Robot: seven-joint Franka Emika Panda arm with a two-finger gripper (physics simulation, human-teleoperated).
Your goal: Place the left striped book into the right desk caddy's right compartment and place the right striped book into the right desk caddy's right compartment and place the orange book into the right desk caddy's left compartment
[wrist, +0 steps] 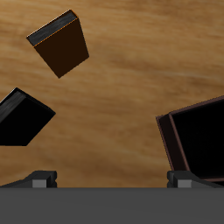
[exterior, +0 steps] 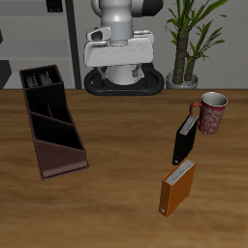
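One thick orange book point(exterior: 177, 187) left: rigid, probably slippery; pinch across covers. Claw point(wrist: 112, 179) spread wide, grasping nothing.

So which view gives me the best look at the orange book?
The exterior view: the orange book shows whole there, standing upright on the table nearer the front edge than the black book. The wrist view also shows it, but only as a dark, shadowed slab, and less of what lies around it.
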